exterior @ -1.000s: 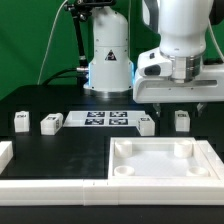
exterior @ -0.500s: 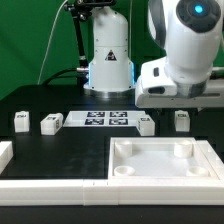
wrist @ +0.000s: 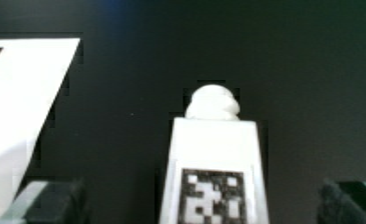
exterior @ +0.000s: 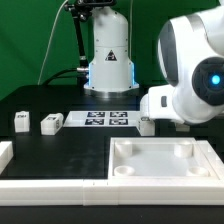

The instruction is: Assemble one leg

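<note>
In the wrist view a white leg (wrist: 212, 150) with a black-and-white tag on its side lies between my two dark fingers (wrist: 43, 202). My gripper (wrist: 198, 203) is open, with a dark gap on each side of the leg. In the exterior view my arm (exterior: 195, 85) is tilted low at the right and hides the gripper and one leg. Three other legs show there: two at the left (exterior: 20, 121) (exterior: 51, 123) and one (exterior: 146, 125) next to the arm. The white tabletop (exterior: 165, 172) lies in front.
The marker board (exterior: 105, 119) lies flat at mid-table in the exterior view. A white surface (wrist: 23, 110) fills one side of the wrist view. A white block (exterior: 5, 153) and a long white rail (exterior: 50, 188) lie along the front left.
My arm has tilted over and come down at the exterior view's right. It now hides the rightmost leg and the gripper fingers, both visible a second ago.
</note>
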Controlling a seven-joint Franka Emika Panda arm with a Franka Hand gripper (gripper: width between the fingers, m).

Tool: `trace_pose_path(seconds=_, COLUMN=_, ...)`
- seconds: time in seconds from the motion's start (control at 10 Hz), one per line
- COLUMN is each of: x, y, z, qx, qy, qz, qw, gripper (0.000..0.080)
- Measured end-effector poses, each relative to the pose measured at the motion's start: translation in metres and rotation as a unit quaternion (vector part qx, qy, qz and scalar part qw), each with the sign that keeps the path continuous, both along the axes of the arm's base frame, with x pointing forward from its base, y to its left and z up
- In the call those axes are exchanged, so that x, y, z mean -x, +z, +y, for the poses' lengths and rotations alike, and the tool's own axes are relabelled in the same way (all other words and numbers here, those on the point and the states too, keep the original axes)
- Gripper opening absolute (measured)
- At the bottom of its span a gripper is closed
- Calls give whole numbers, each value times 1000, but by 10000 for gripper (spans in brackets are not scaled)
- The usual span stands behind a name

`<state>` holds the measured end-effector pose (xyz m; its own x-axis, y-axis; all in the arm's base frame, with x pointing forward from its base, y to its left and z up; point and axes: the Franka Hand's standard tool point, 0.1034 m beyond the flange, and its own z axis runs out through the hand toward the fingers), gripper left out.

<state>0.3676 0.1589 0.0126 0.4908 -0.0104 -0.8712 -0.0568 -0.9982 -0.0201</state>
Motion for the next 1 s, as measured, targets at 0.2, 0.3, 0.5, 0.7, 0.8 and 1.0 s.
trace_pose_path(seconds=0.2, x=2, y=-2, z=1, qx=0, qy=1, qz=0, qw=1000, gripper=649)
trace_pose_path(seconds=0.3, x=2, y=-3, z=1, qx=0, qy=2, qz=0, qw=1000, gripper=649)
trace_pose_path(seconds=0.5, x=4, y=-4, z=3, qx=2, qy=4, qz=1, qw=1000, gripper=515)
trace_pose_path(seconds=0.7, x=4, y=-4, z=3, qx=1, qy=4, qz=1, qw=1000, gripper=376)
trace_pose_path(seconds=0.8, x=4, y=-4, z=3, qx=1, qy=4, qz=1, qw=1000, gripper=287)
trace_pose_path(seconds=1.0, x=4, y=-4, z=3, qx=1, qy=4, qz=1, qw=1000, gripper=288)
